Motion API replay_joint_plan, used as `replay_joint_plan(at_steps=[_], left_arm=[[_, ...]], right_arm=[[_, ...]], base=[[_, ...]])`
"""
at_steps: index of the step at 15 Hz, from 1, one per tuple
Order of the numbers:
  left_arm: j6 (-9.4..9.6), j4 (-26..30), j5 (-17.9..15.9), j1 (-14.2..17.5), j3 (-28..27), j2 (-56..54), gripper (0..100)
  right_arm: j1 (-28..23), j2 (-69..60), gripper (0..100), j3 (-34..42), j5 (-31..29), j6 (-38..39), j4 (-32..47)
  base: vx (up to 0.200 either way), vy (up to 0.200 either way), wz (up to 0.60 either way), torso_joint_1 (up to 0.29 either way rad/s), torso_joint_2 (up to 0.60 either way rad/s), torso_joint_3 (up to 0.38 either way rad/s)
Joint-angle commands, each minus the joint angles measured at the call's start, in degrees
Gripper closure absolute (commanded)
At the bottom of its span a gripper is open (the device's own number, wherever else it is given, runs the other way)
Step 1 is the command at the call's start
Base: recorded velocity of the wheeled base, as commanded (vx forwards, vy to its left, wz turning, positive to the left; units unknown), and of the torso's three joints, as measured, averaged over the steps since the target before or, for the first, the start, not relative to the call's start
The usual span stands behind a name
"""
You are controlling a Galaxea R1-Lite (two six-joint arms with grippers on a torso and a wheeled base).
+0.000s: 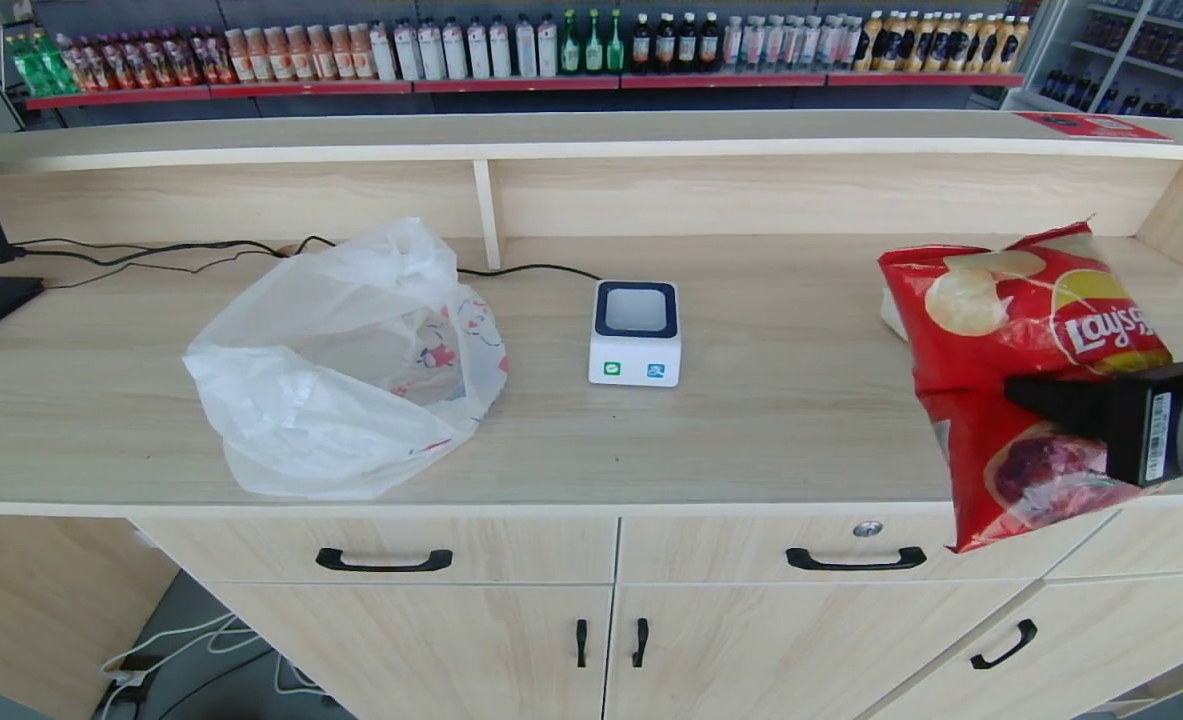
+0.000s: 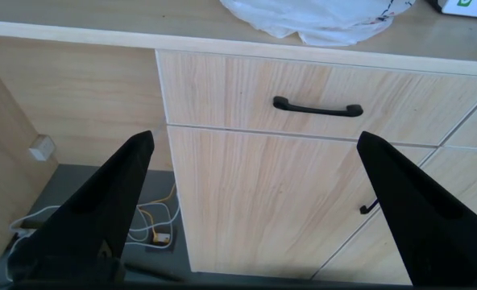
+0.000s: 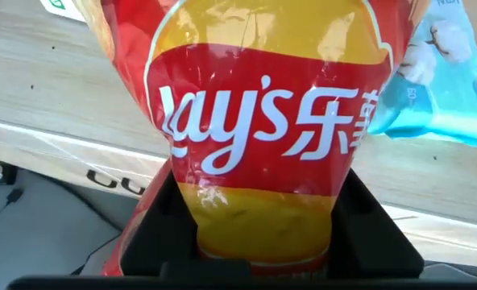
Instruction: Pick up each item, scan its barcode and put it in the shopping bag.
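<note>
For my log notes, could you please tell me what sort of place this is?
Probably a shop checkout: shelves of bottled drinks behind a wooden counter with a barcode scanner and a shopping bag.

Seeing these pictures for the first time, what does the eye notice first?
The red chip bag, held by the right pincer at the right end of the counter, stands out most. Next come the white shopping bag on the left and the white scanner at the middle.
</note>
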Motion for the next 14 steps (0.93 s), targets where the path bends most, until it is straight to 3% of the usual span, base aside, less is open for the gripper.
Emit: replay_joint_plan(at_steps=[1,6,11,14], left_arm=[[-0.02,-0.04,0.01,0.04,0.0,0.0,0],[-0.02,-0.04,0.01,-0.05,0.0,0.0,0],[-0.02,-0.04,0.01,0.04,0.0,0.0,0],[-0.02,-0.04,0.01,-0.05,0.0,0.0,0]], right_arm=[[2.47,-10.3,100,6.04,-0.47,0.1,-0.26],[5.11,-6.61,100,7.89,4.89,2.82,-7.91],[4.75,-0.98,100,12.64,16.93,12.58,-21.88],[4.75,2.8,100,18.88,26.95,16.97,-37.44]], base=[[0.0,0.0,0.0,0.0,0.0,0.0],[0.0,0.0,0.0,0.0,0.0,0.0],[0.0,0.0,0.0,0.0,0.0,0.0],[0.0,0.0,0.0,0.0,0.0,0.0]])
